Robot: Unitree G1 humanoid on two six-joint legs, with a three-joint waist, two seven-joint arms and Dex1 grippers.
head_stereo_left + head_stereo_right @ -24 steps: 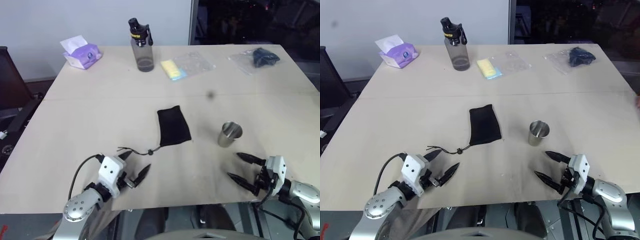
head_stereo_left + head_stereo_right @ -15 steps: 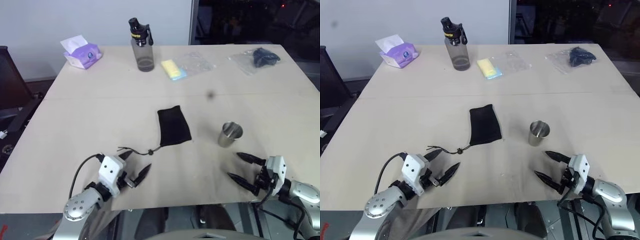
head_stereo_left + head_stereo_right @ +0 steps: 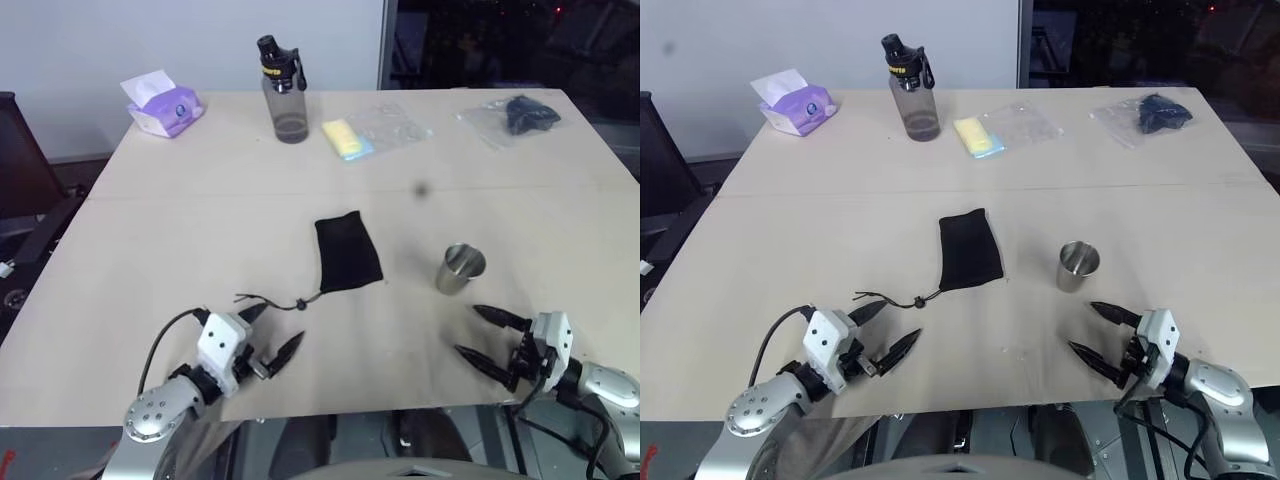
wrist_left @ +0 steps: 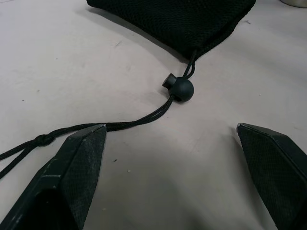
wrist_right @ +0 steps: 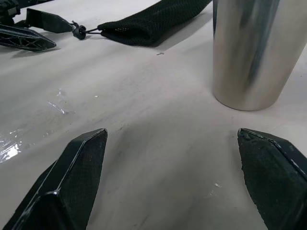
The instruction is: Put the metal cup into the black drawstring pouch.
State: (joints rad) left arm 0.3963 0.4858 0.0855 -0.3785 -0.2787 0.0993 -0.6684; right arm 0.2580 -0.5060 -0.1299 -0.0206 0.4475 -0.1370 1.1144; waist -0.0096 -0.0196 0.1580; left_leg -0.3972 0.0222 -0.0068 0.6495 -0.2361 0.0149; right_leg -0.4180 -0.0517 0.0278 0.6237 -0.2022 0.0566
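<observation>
The metal cup [image 3: 460,268] stands upright on the table, right of centre; it also looms close in the right wrist view [image 5: 254,52]. The black drawstring pouch [image 3: 347,254] lies flat at the table's middle, its cord and round toggle [image 4: 181,88] trailing toward the near left. My left gripper [image 3: 270,330] is open near the front edge, just short of the cord's end, nothing between its fingers. My right gripper [image 3: 490,335] is open near the front right, a little nearer than the cup and not touching it.
Along the far edge of the table [image 3: 200,230] stand a clear water bottle with black cap [image 3: 283,92], a purple tissue pack [image 3: 162,105], a yellow item in clear wrap [image 3: 370,132] and a dark item in plastic wrap [image 3: 520,115].
</observation>
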